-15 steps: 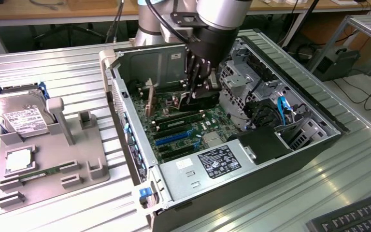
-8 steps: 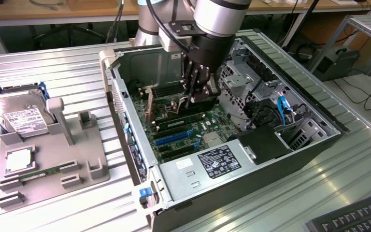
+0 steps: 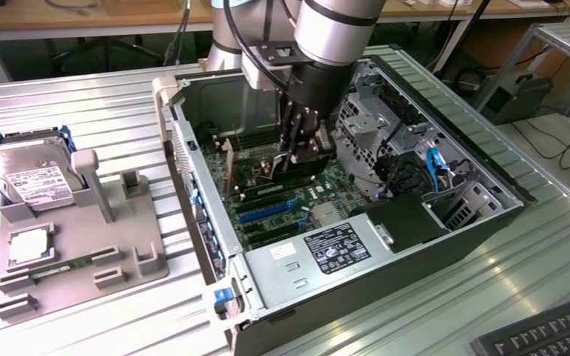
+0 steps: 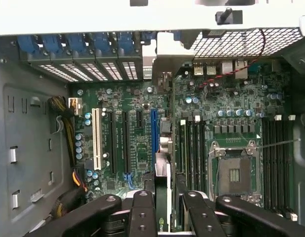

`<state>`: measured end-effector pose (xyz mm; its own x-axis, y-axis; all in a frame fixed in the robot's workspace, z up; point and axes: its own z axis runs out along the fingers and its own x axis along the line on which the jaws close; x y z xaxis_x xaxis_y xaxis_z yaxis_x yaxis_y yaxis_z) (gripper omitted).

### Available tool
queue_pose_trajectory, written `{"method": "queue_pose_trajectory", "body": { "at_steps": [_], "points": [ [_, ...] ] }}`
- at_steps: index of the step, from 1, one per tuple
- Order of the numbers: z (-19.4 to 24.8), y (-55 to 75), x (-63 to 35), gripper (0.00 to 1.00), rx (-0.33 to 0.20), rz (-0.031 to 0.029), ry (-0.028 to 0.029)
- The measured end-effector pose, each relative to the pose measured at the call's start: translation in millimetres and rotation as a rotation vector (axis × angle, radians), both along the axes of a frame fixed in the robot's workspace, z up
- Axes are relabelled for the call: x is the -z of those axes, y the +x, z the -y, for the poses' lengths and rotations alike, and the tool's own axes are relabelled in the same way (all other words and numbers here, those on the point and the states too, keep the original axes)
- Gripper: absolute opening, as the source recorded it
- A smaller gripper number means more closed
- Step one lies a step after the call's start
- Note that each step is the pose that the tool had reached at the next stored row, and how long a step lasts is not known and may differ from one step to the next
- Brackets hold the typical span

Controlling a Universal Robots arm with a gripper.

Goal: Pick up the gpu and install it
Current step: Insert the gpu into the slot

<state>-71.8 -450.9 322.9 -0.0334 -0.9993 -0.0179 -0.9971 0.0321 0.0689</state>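
The black multi-link fingers (image 4: 142, 212) of the gripper (image 4: 165, 203) lie closest to the wrist camera, closed to a narrow gap on the gpu (image 4: 162, 177), a thin dark expansion card seen edge-on and pinched between the jaws. Around the jaws on every side stands the large open black-and-grey metal computer case (image 3: 384, 297), lying on its side, with the gripper (image 3: 300, 152) reached down into it and the gpu (image 3: 301, 166) hanging directly below the jaws as a dark slab. Beneath the jaws spreads the green motherboard (image 4: 137, 148), much of it bare. The card stands on edge, its long axis running straight ahead from the jaws toward the case's rear wall, where its pale metal bracket strip (image 4: 164, 54) sits at the far end from the jaws, close to the row of blue plastic slot latches (image 4: 78, 43). That axis is parallel to the expansion slots, and the card lies just beside the long blue slot (image 4: 153, 131). I cannot tell whether its lower edge touches any slot. Well apart from the jaws, outside the case, a silver hard drive with a white label (image 3: 33, 182) rests on a grey holder (image 3: 127, 245).
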Motion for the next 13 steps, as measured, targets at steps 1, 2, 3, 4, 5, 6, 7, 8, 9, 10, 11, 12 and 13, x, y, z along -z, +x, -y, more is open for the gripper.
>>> {"method": "queue_pose_trajectory", "body": {
  "at_steps": [1, 2, 3, 4, 5, 6, 7, 8, 9, 10, 11, 12, 13],
  "points": [
    [0.0, 0.0, 1.2, 0.26, -0.002, 0.0000, 0.0000],
    [0.0, 0.0, 2.4, 0.26, -0.005, 0.0000, 0.0000],
    [0.0, 0.0, 3.4, 0.26, -0.010, 0.0000, 0.0000],
    [0.0, -0.2, 4.3, 0.26, -0.016, -0.0001, -0.0001],
    [0.0, -0.4, 5.3, 0.26, -0.023, 0.0000, 0.0000],
    [0.0, -0.7, 6.2, 0.26, -0.032, 0.0000, 0.0001],
    [0.1, -1.3, 7.5, 0.26, -0.045, 0.0000, 0.0001],
    [0.5, -2.3, 9.1, 0.26, -0.053, 0.0000, 0.0001],
    [0.8, -3.3, 10.6, 0.26, -0.055, 0.0001, 0.0001],
    [0.9, -4.1, 11.8, 0.26, -0.055, 0.0001, 0.0000],
    [0.9, -5.1, 13.3, 0.26, -0.055, 0.0003, 0.0000],
    [0.9, -6.5, 15.0, 0.26, -0.055, 0.0008, -0.0001],
    [1.0, -8.2, 16.8, 0.26, -0.055, 0.0016, 0.0000]
  ]
}}
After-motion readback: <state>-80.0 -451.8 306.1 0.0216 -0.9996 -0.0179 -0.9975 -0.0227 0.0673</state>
